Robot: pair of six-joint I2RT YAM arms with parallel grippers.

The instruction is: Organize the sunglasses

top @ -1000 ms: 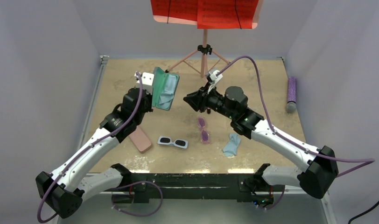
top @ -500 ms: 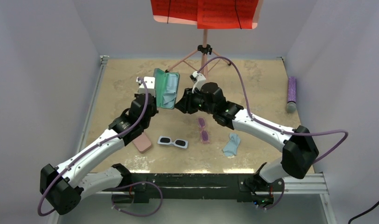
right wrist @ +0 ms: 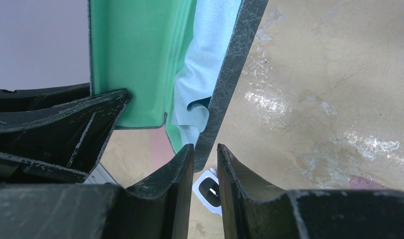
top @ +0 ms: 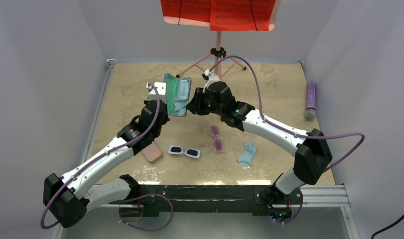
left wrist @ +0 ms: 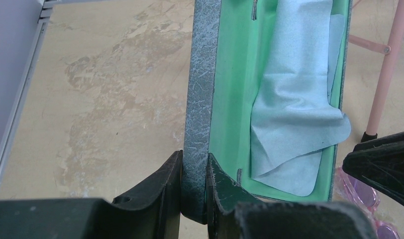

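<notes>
The left gripper point(left wrist: 194, 191) is pinched tight on the glasses case point(left wrist: 202, 74); its two black fingers press on either face of one long wall near a corner, holding the open case up off the table point(top: 269, 89); the right gripper point(right wrist: 205, 149) comes in from the opposite side, its fingers still part open around the lower corner of the other wall and, as far as its own camera shows, not yet snug against both faces, so the case hangs from the left gripper alone; the shell is a hard grey-blue rectangle with a crackled, leathery grain, lined in smooth mint green; a soft light blue cloth point(left wrist: 294, 99) slumps in folds inside it, one corner curling outward; the white sunglasses point(top: 184, 151), chunky and glossy with dark lenses, lie flat on the mottled sandy tabletop below both grippers and back toward the arm bases, touched by neither; the pink-purple sunglasses point(top: 217, 139), slim and translucent, lie below and just behind the right gripper, near the white pair but apart from it; a closed pink case point(top: 151, 151) lies behind the left gripper, partly under that arm.
</notes>
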